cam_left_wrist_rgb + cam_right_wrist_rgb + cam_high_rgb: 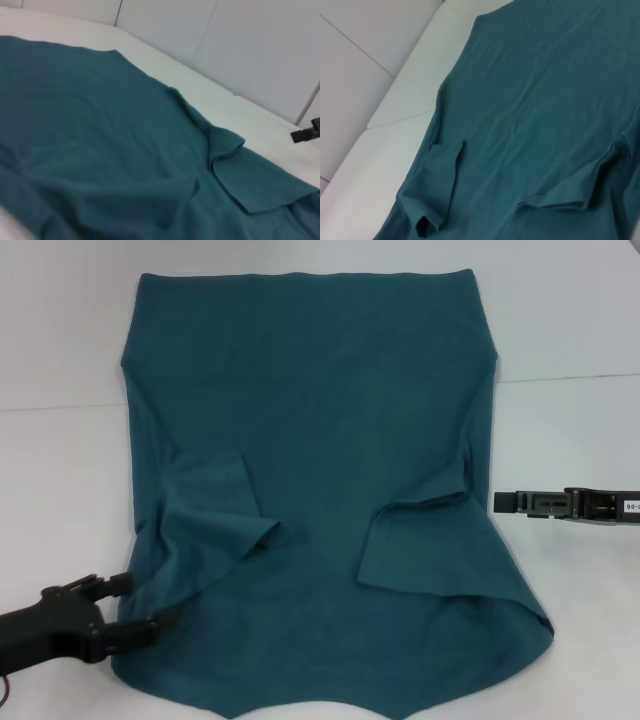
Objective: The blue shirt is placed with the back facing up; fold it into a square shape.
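The blue shirt [320,420] lies flat on the white table, with both short sleeves folded inward onto its body: one [215,515] on the left and one [420,545] on the right. It also fills the left wrist view [100,125] and the right wrist view [545,100]. My left gripper [143,602] is open at the shirt's near left edge, its fingertips [125,582] touching the fabric's border. My right gripper [500,502] hovers just off the shirt's right edge, level with the folded sleeve; it also shows far off in the left wrist view [305,134].
The white table [60,470] extends bare to the left and right of the shirt. A white wall stands behind the shirt's far edge [300,255]. The shirt's neck end reaches the picture's lower border.
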Robot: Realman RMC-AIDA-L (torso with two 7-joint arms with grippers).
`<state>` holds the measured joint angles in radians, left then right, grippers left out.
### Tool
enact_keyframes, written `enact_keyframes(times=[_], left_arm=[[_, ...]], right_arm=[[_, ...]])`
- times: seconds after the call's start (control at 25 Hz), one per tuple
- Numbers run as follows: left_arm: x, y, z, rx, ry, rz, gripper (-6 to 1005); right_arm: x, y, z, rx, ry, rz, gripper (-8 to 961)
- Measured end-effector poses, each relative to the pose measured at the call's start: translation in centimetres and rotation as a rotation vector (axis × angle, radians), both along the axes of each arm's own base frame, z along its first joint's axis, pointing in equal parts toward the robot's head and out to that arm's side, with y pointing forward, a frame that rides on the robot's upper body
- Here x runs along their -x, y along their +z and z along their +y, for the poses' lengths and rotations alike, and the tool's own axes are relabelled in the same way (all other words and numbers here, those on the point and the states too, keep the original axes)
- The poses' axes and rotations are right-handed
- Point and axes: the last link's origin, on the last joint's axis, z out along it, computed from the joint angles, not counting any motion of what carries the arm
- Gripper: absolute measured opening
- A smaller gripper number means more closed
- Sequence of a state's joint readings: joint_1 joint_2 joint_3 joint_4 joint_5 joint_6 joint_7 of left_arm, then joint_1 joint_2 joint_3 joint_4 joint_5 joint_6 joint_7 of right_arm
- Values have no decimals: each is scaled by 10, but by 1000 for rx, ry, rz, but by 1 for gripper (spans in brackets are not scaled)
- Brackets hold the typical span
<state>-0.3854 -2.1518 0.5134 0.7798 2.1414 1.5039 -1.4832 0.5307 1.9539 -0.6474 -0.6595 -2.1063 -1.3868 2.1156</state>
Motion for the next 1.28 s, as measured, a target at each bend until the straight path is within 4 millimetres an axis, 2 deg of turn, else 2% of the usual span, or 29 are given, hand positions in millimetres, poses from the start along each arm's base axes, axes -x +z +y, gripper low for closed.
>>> enact_keyframes(times=[0.2,0.52,1.28], left_arm=[[9,2,-4,-22,29,32,890],[21,-4,4,-69,77,109,883],[11,-15,2,-18,-24,142,867]], right_arm=[[1,0,1,-3,2,-1,930],[4,2,4,-17,5,15,928],[6,3,5,-33,-5,44,924]])
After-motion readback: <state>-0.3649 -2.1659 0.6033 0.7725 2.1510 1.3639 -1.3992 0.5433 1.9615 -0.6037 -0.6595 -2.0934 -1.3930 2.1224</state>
